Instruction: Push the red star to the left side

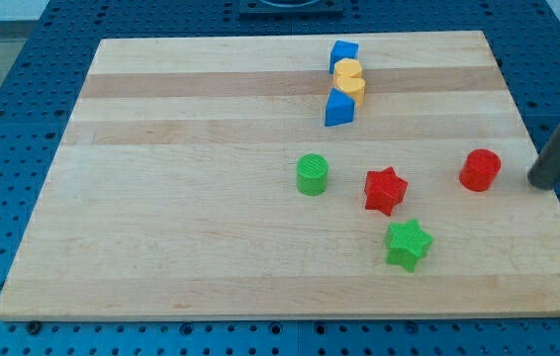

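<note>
The red star (386,189) lies on the wooden board (191,198), right of centre. A green cylinder (312,174) stands to its left. A green star (408,243) lies just below and right of it. A red cylinder (480,169) stands to its right. My tip (540,182) is at the board's right edge, right of the red cylinder and well apart from the red star.
Near the view's top, four blocks stand in a touching column: a blue block (343,53), a yellow hexagon, a yellow heart and a blue wedge-like block (339,108). The board rests on a blue perforated table (3,109).
</note>
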Controlling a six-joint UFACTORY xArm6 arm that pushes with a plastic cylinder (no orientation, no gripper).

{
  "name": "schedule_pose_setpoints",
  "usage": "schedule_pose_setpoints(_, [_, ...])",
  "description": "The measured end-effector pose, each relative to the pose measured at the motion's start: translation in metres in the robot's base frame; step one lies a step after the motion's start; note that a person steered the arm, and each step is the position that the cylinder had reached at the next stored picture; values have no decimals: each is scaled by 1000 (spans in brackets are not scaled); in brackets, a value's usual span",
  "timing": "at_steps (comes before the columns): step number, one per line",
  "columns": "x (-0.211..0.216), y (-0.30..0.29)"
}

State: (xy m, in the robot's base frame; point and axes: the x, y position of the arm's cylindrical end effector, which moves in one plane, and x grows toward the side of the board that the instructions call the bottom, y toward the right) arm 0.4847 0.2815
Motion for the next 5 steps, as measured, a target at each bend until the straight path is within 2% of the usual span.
schedule_pose_setpoints(2, [3, -99])
schedule_pose_setpoints(3, [6, -52])
schedule_pose_setpoints(4, [-17, -16])
schedule_pose_setpoints(5, [-38, -26])
